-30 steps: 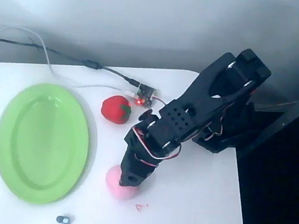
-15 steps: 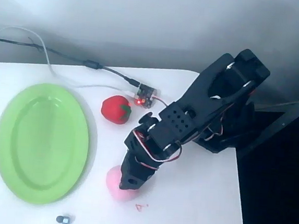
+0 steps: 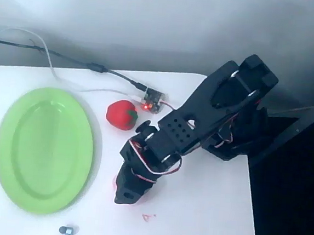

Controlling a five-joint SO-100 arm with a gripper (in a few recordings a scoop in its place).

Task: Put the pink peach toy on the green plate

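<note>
Black arm's jaws (image 3: 124,194) sit right over the pink peach toy (image 3: 113,181), hiding nearly all of it, grip state unreadable, just right of the empty green plate (image 3: 44,149) on the white counter (image 3: 204,209).

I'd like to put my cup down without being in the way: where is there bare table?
Bare white table lies right of the fingers, toward the table's edge, and along the top left above the green plate. It is crowded around the strawberry toy, the circuit board and the cables.

black arm (image 3: 200,121) — perforated housing, red-white wires
</note>
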